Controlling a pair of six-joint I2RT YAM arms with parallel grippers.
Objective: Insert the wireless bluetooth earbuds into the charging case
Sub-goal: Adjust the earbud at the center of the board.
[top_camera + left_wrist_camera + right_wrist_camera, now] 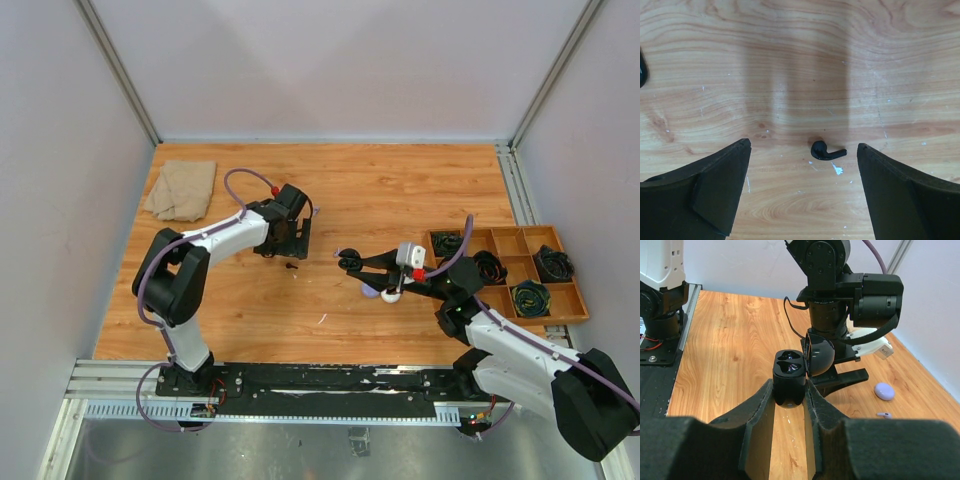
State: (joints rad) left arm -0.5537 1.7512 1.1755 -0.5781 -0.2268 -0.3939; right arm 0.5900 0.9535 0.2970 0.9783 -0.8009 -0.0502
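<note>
Black earbud [292, 267] lies on the wooden surface [400, 190], just near of the left gripper [288, 238] in the top view. From the left wrist, its jaws stand released, wide either side of the earbud [826, 151]; descend centred, then pinch the body. From the right wrist, the right gripper [790, 390] grasps the open charging case [789, 369]; hold it level.

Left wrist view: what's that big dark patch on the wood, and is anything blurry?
Left wrist view: a soft shadow on the table, likely the left gripper's own; the black earbud is sharp. Right wrist view: the near fingers look soft, the charging case crisp.
</note>
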